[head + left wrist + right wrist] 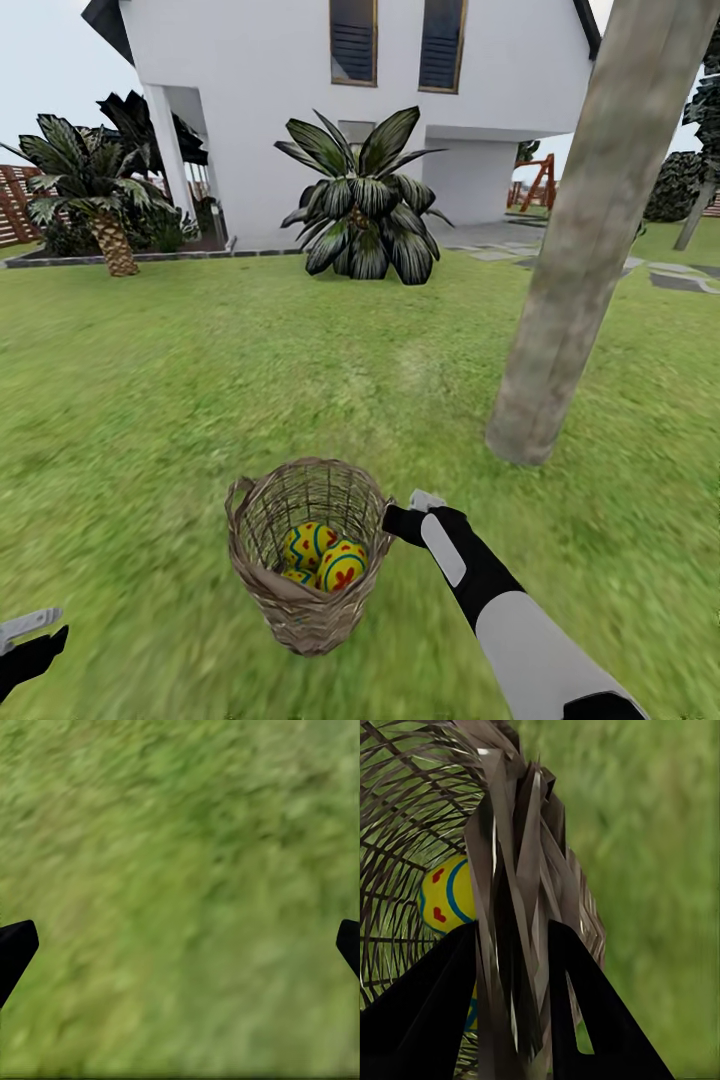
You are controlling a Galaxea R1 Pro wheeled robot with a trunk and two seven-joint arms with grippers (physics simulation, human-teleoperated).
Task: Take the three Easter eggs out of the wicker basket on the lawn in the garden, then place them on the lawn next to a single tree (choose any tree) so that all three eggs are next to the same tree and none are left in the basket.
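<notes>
Grass spreads across the garden lawn [150, 400], and the basket [305, 555] sits low in the head view, tilted a little toward the camera. Eggs [325, 560] lie inside it: two show plainly, yellow with blue bands and red marks, and a sliver of what is probably the third peeks out under them.

The right gripper [400, 520] is at the basket's right rim. In the right wrist view its two dark fingers [435, 1012] are closed on the woven rim [517, 945], one inside the basket and one outside, with the wicker pinched between them. One egg [446, 896] shows through the weave just beyond the inner finger.

The tree [590, 230] rises as a thick grey-brown trunk to the right of the basket and beyond it, near but apart, its foot on the grass.

The left gripper [25, 635] is at the lower left corner of the head view, well apart from the basket. In the left wrist view its fingertips [15, 949] stand wide apart over blurred grass with nothing between them.

Beyond the lawn stand a white house [300, 100], a broad-leaved bush [365, 200] and a short palm [95, 190].
</notes>
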